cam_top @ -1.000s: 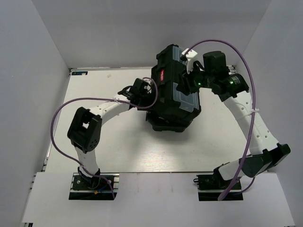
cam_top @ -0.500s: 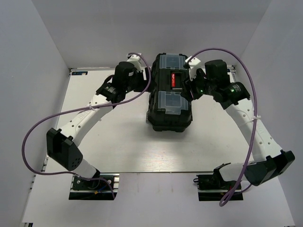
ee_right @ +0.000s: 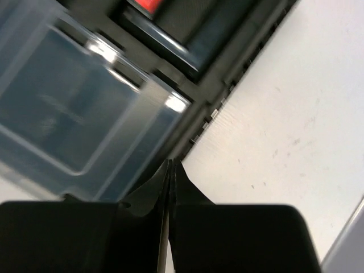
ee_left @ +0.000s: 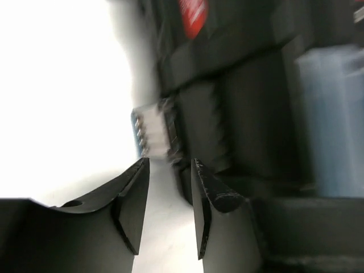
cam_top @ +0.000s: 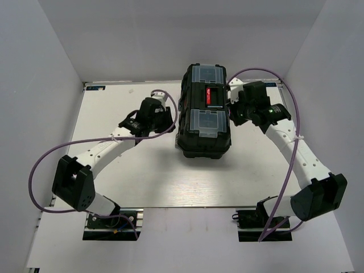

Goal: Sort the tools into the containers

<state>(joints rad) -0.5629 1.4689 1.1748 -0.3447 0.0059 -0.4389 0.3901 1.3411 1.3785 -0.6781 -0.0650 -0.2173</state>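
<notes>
Both empty by toolbox: L gripper ajar, R gripper closed tight.

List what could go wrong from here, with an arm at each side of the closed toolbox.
1. The left gripper, jaws slightly apart, sits close to the side of the large black plastic toolbox; pressing in might shove the box instead of gripping it.
2. The right gripper, shut, points at the edge of a clear plastic compartment lid; it could scrape or pry that.

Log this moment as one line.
toolbox: lid shut, on table | left claw: open, empty, beside toolbox | right claw: shut, empty, beside toolbox
</notes>
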